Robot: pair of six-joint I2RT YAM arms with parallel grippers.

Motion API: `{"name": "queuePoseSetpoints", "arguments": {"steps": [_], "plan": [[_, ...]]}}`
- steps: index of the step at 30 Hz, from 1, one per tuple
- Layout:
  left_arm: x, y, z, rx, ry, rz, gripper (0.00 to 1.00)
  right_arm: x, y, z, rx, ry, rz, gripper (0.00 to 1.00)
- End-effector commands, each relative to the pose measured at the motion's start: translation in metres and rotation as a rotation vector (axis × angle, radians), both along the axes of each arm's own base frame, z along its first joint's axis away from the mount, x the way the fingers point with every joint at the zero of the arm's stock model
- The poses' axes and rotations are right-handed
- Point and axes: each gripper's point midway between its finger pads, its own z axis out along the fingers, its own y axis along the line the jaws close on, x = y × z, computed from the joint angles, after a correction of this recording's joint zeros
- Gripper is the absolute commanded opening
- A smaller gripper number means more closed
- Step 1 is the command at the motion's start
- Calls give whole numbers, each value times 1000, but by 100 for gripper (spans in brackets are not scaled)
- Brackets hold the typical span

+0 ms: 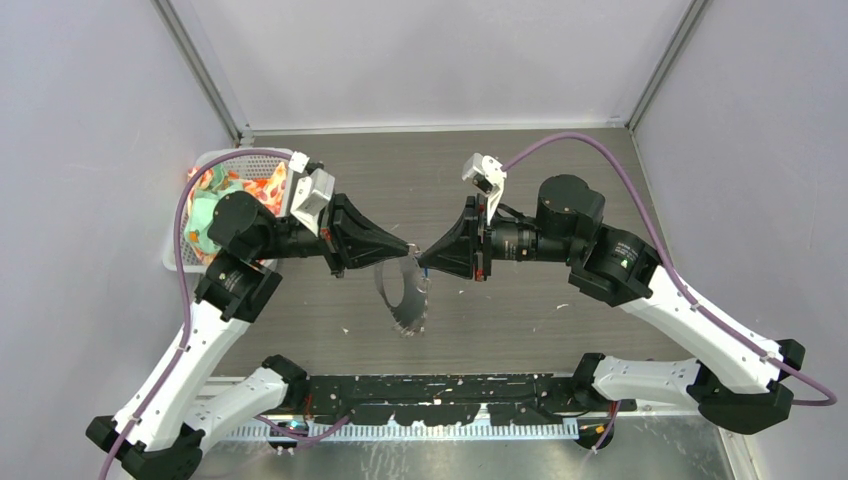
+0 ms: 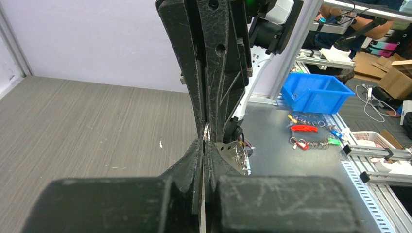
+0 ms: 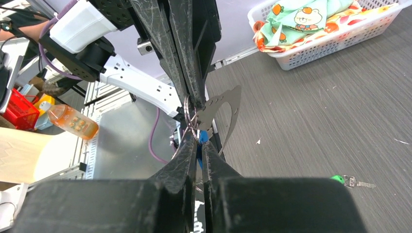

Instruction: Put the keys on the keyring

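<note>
Keyring (image 3: 234,98) left jaws, blue key (image 3: 202,138) right

A robotics lab: plain grey panel walls (image 1: 420,60) on aluminium framing (image 2: 293,48) enclose the worktop (image 1: 560,180), with a blue parts bin (image 2: 316,92), cardboard boxes (image 2: 396,80) and loose cables (image 2: 371,102) just outside.

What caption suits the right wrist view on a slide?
Right gripper holds the blue key at the keyring gripped by left gripper; green key on table.
</note>
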Motion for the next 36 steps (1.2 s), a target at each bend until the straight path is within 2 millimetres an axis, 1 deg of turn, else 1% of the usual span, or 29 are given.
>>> {"name": "queuePoseSetpoints", "arguments": {"steps": [1,4,11,14,18,19,20,22,23,25,29,36], "plan": [[-9,5,23,-52,-87,2,0,-5,-2,17,29,-24,24,10],[-10,5,23,-52,-93,0,0,-8,-1,14,19,-12,40,13],[-10,5,22,-49,-100,-10,0,-12,12,6,-3,51,106,17],[-11,5,23,-49,-103,-12,0,-11,13,4,-14,56,103,20],[-13,6,23,-50,-109,-16,0,-8,8,5,-40,39,78,24],[-13,6,23,-49,-110,-18,0,-8,6,6,-49,29,72,27],[-13,6,22,-47,-109,-18,0,-7,3,8,-57,16,60,32],[-14,6,22,-46,-110,-19,0,-4,-6,16,-62,-17,20,46],[-14,6,21,-45,-109,-19,0,-3,-10,20,-56,-37,3,52],[-13,6,20,-43,-106,-18,0,-4,-17,31,-31,-76,-11,60],[-11,5,17,-38,-93,-12,0,-2,-15,39,-14,-97,-11,60],[-9,4,13,-29,-67,-10,0,5,-2,44,-15,-120,6,47]]}}
